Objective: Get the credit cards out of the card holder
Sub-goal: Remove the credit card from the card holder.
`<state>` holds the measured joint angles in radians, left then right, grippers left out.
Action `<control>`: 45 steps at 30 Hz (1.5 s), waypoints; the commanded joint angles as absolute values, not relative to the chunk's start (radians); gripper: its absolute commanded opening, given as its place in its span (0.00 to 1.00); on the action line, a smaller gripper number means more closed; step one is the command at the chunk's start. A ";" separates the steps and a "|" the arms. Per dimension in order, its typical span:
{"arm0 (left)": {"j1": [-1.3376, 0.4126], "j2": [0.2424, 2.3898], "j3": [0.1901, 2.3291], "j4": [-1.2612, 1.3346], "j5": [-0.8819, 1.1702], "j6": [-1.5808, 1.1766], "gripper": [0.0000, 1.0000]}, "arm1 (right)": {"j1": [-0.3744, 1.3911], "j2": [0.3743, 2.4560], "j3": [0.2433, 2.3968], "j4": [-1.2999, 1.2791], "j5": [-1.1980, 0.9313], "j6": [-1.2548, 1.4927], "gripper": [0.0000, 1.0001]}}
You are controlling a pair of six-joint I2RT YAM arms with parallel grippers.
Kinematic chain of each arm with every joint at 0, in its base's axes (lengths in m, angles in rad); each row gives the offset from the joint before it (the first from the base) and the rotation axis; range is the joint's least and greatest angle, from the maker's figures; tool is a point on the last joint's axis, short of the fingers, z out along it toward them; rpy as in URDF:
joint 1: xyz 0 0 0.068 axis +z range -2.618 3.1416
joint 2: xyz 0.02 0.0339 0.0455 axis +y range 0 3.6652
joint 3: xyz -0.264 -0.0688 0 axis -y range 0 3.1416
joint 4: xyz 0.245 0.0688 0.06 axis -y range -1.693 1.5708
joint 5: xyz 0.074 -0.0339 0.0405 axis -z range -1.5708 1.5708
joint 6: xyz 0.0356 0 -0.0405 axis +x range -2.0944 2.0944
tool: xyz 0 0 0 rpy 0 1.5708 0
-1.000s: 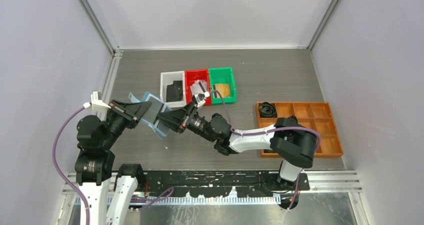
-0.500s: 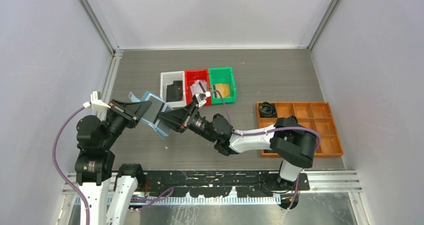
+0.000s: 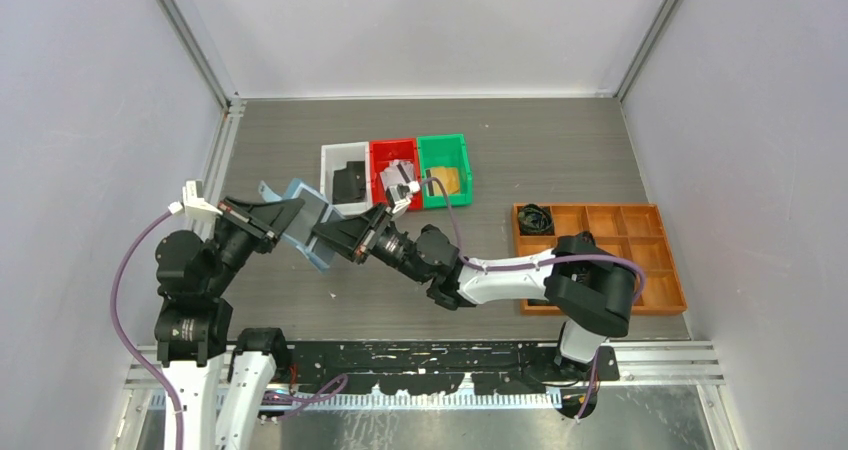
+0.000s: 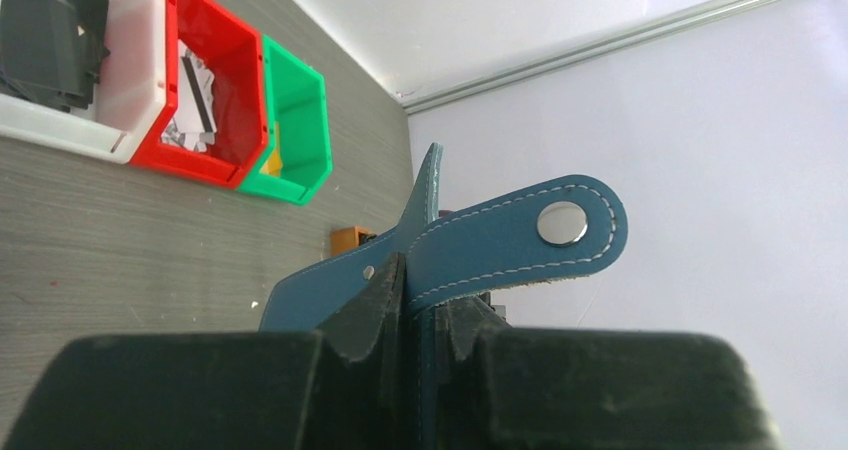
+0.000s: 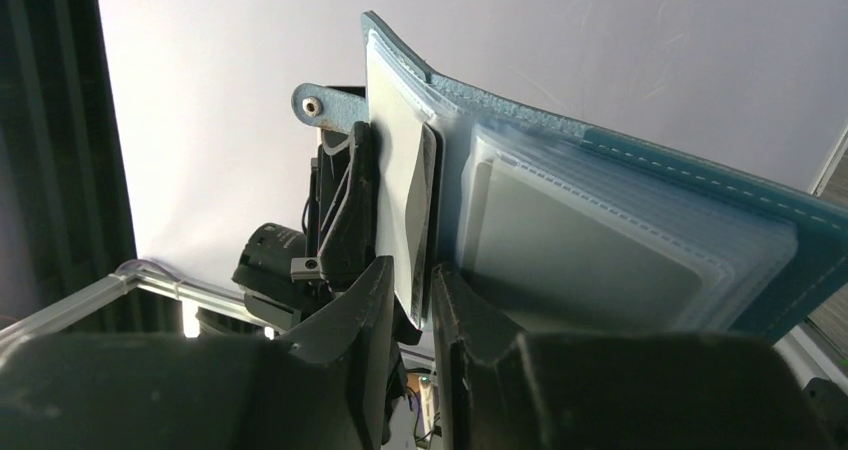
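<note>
The blue card holder (image 3: 303,222) hangs open in the air at left centre. My left gripper (image 3: 290,217) is shut on its cover; the left wrist view shows the fingers (image 4: 385,300) pinching the blue leather below the snap tab (image 4: 560,223). My right gripper (image 3: 325,235) reaches into the holder. In the right wrist view its fingers (image 5: 372,285) close on a silver-grey credit card (image 5: 400,185) with a dark edge, sticking out of a light blue slot. More slots (image 5: 600,245) lie to the right.
Three bins stand behind the holder: a white one (image 3: 343,162) with a black card (image 3: 350,183), a red one (image 3: 378,175) with silver cards (image 3: 398,175), a green one (image 3: 462,175) with a gold card (image 3: 447,181). An orange compartment tray (image 3: 620,260) with a coiled black cable (image 3: 535,218) sits at right.
The right gripper has pushed slightly left into the holder. The holder and left gripper shifted a little with it.
</note>
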<state>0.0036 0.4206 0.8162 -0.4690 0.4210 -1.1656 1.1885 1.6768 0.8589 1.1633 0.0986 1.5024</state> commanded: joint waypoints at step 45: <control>-0.009 0.457 0.873 -0.395 0.587 -1.314 0.09 | 1.212 1.628 0.713 1.407 0.137 1.469 0.03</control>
